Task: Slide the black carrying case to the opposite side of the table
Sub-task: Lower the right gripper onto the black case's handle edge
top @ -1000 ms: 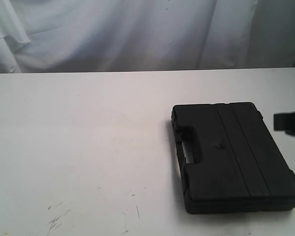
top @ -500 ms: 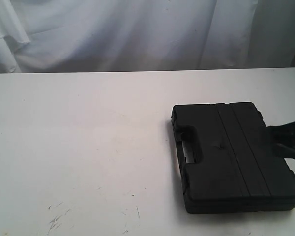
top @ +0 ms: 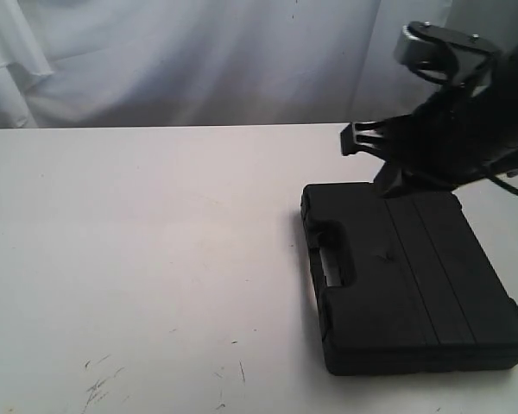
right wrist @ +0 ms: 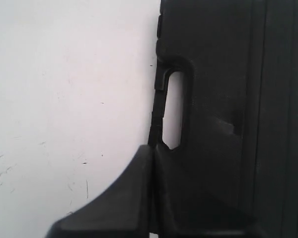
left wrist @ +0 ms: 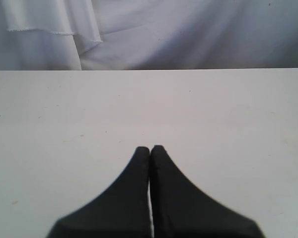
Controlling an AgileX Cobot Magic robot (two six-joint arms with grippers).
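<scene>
The black carrying case [top: 406,276] lies flat on the right part of the white table [top: 138,241], its handle cut-out [top: 332,259] facing left. My right gripper [top: 388,188] hangs shut over the case's far edge, holding nothing. In the right wrist view its closed tips [right wrist: 152,148] sit well above the case [right wrist: 223,74], beside the handle opening [right wrist: 173,109]. The left gripper [left wrist: 150,148] is shut and empty above bare table [left wrist: 64,109], and does not show in the exterior view.
A white curtain [top: 198,60] hangs behind the table's far edge. Dark scuff marks [top: 99,384] mark the front left of the tabletop. The case's right corner lies near the right border of the exterior view.
The right arm has come in from the right edge of the exterior view and now stands over the far side of the case. The case has not moved.
</scene>
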